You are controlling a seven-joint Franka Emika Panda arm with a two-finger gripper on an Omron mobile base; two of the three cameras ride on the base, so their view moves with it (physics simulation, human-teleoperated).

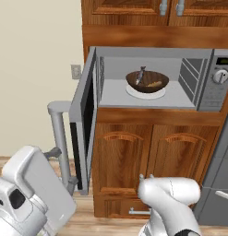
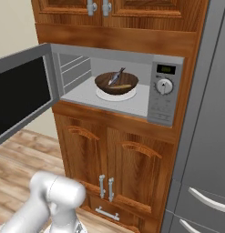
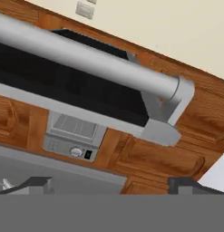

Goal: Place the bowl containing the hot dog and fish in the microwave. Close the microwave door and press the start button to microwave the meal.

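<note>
Pincer [image 3: 109, 183] seen from the hand view: two dark fingertips low in frame, set well apart with bare space between, so open and holding nothing; just beyond them runs the long grey bar handle [image 3: 86, 59] of the microwave door [image 3: 63, 90], its black glass behind the bar; the control panel [image 3: 72, 147] with its knob shows past the door's edge; this view is rolled, so the handle lies slantwise.

Left base view: microwave [image 1: 205, 94] set in wooden cabinetry, door swung wide toward the left, seen nearly edge-on with handle standing upright outside it; bowl [image 1: 147, 81] sits inside on the white turntable plate [image 1: 145, 93], mid-cavity; fish [image 1: 141, 75] leans up against the bowl's left inner side, hot dog [image 1: 154, 84] lies low to its right; white arm parts crowd the lower corners; wall outlet [image 1: 75, 71] left of the door.

Right base view: door faces the camera broadside, black glass plain; panel's knob [image 2: 164, 85] and display [image 2: 167, 69] readable here; bowl, fish and hot dog again inside, centred on the plate; grey refrigerator [image 2: 205, 136] stands at right, just beside the cabinet.
</note>
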